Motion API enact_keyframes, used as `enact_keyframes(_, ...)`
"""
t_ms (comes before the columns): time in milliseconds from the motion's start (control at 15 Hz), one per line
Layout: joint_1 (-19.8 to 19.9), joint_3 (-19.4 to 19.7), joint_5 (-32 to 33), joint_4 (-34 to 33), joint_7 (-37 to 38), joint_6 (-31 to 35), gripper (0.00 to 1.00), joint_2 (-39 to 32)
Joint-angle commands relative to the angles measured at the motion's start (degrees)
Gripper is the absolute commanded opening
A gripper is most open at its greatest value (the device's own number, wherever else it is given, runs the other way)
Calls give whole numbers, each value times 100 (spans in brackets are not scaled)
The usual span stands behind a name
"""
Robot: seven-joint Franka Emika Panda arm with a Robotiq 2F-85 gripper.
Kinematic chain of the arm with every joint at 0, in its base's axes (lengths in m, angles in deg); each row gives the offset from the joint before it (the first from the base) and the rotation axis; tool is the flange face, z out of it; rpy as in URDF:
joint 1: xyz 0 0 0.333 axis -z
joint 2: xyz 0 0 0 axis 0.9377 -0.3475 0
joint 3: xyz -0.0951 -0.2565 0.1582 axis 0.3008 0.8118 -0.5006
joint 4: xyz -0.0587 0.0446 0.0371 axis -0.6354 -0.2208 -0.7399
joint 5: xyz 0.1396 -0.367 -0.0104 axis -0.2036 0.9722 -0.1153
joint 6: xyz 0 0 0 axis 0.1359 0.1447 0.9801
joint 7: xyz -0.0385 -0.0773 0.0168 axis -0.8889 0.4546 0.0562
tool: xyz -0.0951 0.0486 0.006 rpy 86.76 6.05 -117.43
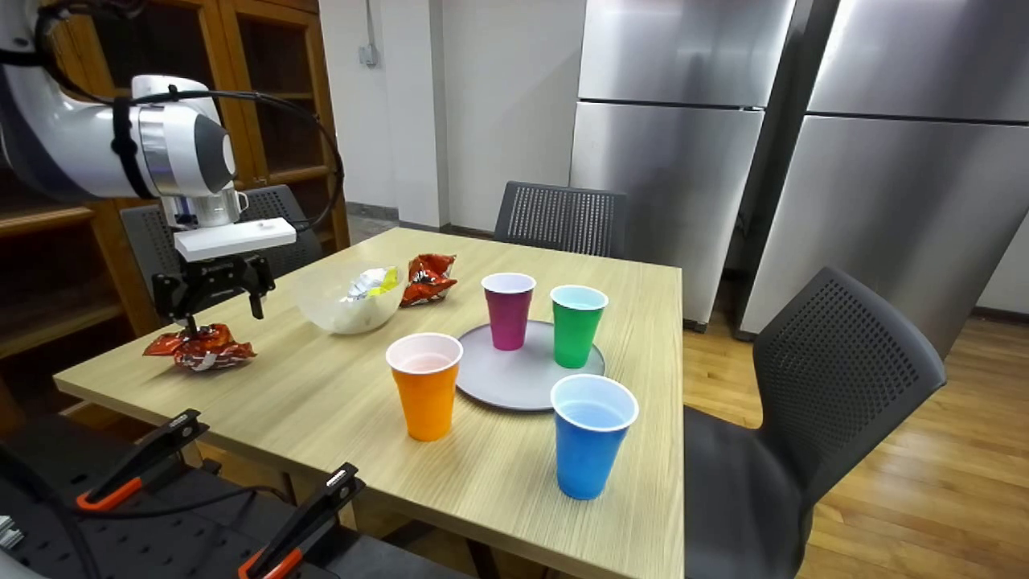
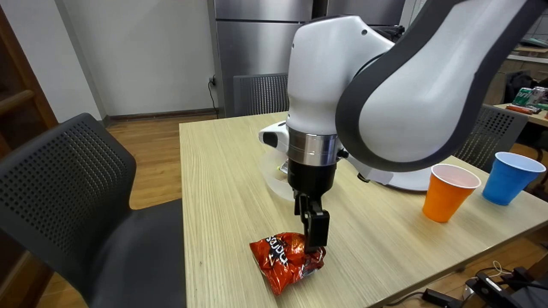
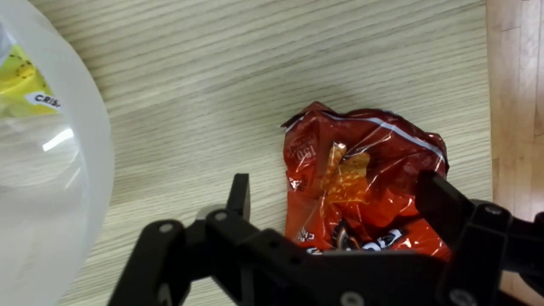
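A crumpled red chip bag (image 1: pixel 205 351) lies on the wooden table near its edge, and its printed front (image 2: pixel 282 261) shows in an exterior view. Above it hangs my gripper (image 1: pixel 224 320), pointing down with its jaws wide apart. In the wrist view the gripper (image 3: pixel 335 176) straddles much of the red bag (image 3: pixel 361 170): the left finger (image 3: pixel 240 193) is over bare table beside the bag, the right finger (image 3: pixel 440 204) overlaps the bag's right part. Nothing is clamped between them. Whether that right fingertip touches the bag, I cannot tell.
A translucent bowl (image 1: pixel 334 318) with a yellow and silver packet (image 1: pixel 386 280) stands beside the gripper. Behind it lies another red bag (image 1: pixel 428 277). A grey plate (image 1: pixel 498 390) carries purple (image 1: pixel 508 318) and green (image 1: pixel 572 338) cups; orange (image 1: pixel 428 402) and blue (image 1: pixel 587 450) cups stand nearby.
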Motion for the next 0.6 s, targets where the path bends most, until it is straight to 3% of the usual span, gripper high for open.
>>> enact_keyframes(0, 415, -386, -334, -260, -533, -26, 100, -226)
enact_keyframes(533, 557, -522, -626, -648, -834, -212, 100, -505)
